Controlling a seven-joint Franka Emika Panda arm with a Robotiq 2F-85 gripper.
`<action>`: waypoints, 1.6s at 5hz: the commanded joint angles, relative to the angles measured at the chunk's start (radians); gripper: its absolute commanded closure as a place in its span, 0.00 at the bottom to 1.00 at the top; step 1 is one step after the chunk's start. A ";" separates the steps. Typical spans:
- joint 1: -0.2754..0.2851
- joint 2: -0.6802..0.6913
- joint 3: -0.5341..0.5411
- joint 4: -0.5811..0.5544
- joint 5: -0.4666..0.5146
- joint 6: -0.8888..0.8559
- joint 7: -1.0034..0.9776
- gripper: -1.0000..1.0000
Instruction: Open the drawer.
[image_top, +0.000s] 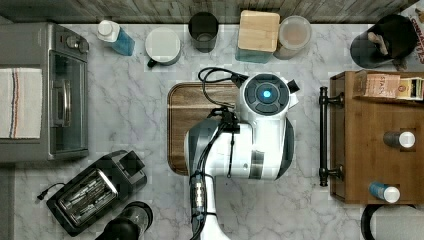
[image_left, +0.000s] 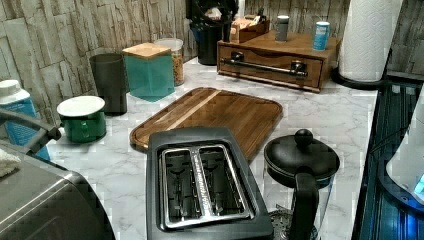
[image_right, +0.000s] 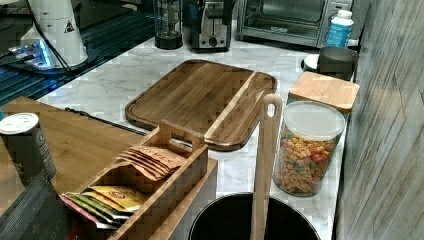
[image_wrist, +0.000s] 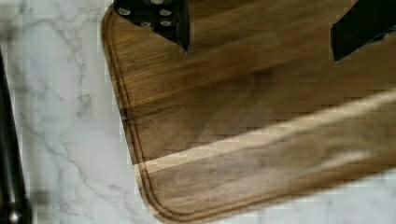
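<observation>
Gripper (image_wrist: 259, 39): fingers spread wide, nothing between them, hanging above the tray.
Fingers (image_wrist: 159, 18): two dark tips in the wrist view, well apart, both over bare wood.
Arm (image_top: 250, 135): white, seen from above in the top view, covering the tray's right part.
Tray (image_wrist: 243, 130): dark wood, rounded corners, flat on the marble counter (image_top: 130, 115); one pale stripe runs along it.
Drawer (image_left: 270, 62): shut, front flush with its cabinet, at the top view's right, beyond the tray.
Handle (image_top: 324, 136): long black bar on two posts, facing the tray; marble between them.
Cabinet top (image_top: 370, 150): two small bottles and a box of packets.
Toaster (image_left: 200, 190): near the left view's bottom edge.
Oven (image_top: 45, 92): grey, at the top view's left.
</observation>
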 joint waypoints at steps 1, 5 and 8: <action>-0.147 0.076 -0.150 0.125 -0.005 -0.017 -0.336 0.00; -0.216 0.113 -0.134 0.044 -0.052 0.299 -0.508 0.00; -0.216 0.131 -0.117 -0.023 -0.021 0.391 -0.523 0.00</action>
